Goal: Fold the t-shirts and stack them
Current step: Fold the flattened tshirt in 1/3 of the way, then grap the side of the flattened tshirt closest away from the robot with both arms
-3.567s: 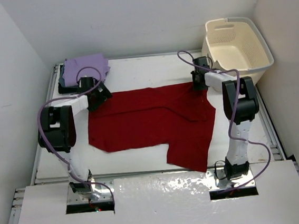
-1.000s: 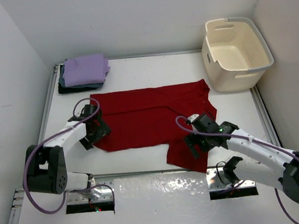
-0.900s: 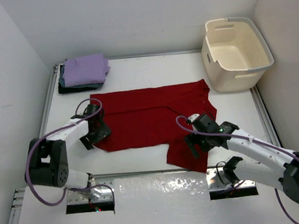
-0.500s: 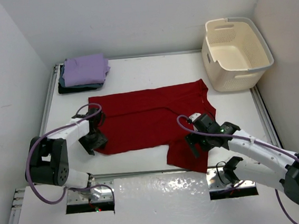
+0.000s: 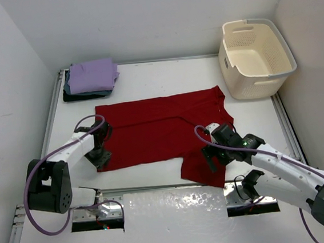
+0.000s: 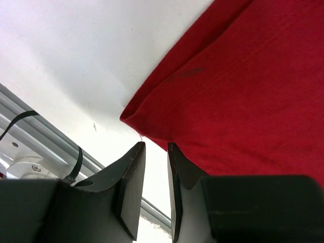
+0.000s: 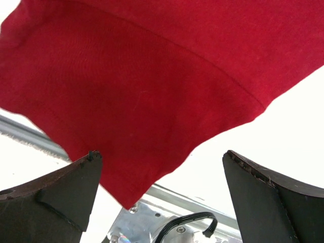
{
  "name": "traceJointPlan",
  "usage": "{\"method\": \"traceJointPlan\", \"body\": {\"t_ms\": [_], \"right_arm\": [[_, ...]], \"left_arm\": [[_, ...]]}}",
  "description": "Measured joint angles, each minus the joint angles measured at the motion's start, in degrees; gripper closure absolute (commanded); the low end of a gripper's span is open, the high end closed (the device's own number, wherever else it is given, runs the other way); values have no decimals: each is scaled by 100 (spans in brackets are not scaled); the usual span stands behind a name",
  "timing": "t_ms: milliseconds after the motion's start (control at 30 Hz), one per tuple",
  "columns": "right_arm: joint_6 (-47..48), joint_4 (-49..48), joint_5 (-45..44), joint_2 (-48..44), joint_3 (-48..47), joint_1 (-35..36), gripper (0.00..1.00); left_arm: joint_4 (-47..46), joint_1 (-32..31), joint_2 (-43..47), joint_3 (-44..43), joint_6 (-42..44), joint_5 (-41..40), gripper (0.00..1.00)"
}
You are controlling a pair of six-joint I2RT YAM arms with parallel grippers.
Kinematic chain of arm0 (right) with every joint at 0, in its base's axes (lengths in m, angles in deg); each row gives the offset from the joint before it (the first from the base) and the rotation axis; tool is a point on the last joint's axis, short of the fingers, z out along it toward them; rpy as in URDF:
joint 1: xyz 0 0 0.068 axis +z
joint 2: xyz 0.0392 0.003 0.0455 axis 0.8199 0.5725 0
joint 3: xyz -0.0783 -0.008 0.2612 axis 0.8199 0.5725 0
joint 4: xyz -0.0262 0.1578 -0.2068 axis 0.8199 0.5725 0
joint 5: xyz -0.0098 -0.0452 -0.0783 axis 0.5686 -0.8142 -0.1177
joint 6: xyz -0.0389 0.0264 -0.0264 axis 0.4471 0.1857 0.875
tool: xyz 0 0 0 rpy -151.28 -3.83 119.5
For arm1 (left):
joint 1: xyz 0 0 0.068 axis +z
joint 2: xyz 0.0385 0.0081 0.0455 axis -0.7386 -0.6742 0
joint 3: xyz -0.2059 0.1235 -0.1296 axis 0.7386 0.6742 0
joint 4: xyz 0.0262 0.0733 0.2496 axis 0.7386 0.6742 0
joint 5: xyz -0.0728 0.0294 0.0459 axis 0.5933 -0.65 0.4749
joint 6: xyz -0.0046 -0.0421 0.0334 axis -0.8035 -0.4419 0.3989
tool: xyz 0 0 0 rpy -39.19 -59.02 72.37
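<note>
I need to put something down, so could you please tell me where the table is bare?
Bare: the far strip between stack and basket, beyond the red shirt; the right strip nearer than the basket. Crowded: the near edge, left pincer and right pincer at the shirt.

Bright, even overhead light up top, only faint soft shadows on the white table (image 5: pixel 163 75), hard glare rippling off the glossy near panel (image 5: pixel 175 203); at the wrists the fingers (image 6: pixel 129 192) loom near-black and soft-edged, red shirt (image 7: pixel 152 91) stitching crisp, table beside it blown out
</note>
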State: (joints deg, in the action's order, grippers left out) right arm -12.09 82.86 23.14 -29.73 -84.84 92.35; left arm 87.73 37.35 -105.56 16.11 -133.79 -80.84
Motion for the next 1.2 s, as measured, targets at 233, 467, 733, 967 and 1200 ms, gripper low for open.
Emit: {"method": "traceJointPlan", "body": {"t_ms": [233, 467, 733, 967, 1200], "right_arm": [[-44, 90, 304, -94, 33, 0, 1], [-146, 149, 498, -94, 105, 0, 1], [-177, 157, 831, -87, 328, 149, 1], [-291, 109, 660, 227, 350, 968, 7], [-472, 63, 90, 673, 286, 2048, 37]], "left_arm": [[-103, 0, 177, 205, -280, -2, 70], [-337, 0, 269, 533, -697, -98, 65], [-710, -4, 258, 691, -940, -87, 100], [-796, -15, 186, 680, -813, -63, 100], [-817, -15, 186, 678, -673, -59, 100]]}}
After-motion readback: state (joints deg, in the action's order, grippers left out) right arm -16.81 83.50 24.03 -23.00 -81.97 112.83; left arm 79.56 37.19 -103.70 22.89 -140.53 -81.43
